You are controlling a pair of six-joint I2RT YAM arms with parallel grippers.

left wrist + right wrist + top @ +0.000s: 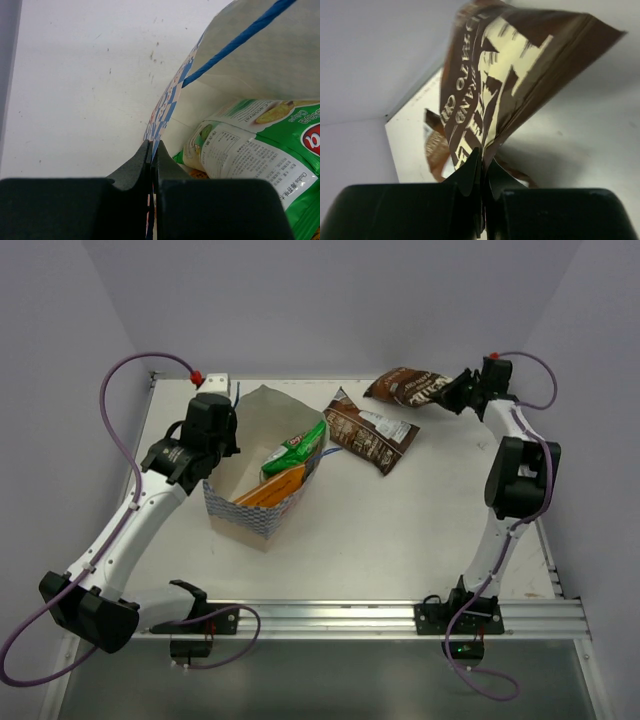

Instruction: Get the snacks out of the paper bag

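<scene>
A: Left jaws?
B: Clenched on the left wall of the paper bag (243,521), the rim pinched between them. The wrist view shows the checked band (166,106) running into the grip. The pinch point itself is cut off by the black finger bodies.
A: Where is the bag?
B: Left of middle on the bench (400,540), mouth open upward. The left arm (190,445) covers its far-left corner. One blue cord handle (235,42) crosses the inner wall, and one end runs out of the picture.
A: Contents?
B: The green-and-white packet (297,448) leans over the right rim. Its print (250,160) is partly legible and the red logo is cut off. The orange packet (270,488) lies beside it, mostly in plain view. Nothing deeper can be made out.
A: Right jaws?
B: Grasping a dark brown packet (405,385) by one edge at the far right, near the back wall. Close up, its lettering (490,75) is blurred. It is lifted off the bench.
A: Other brown one?
B: A second dark brown packet (370,430) lies flat on the bench, between the bag and the held one.
</scene>
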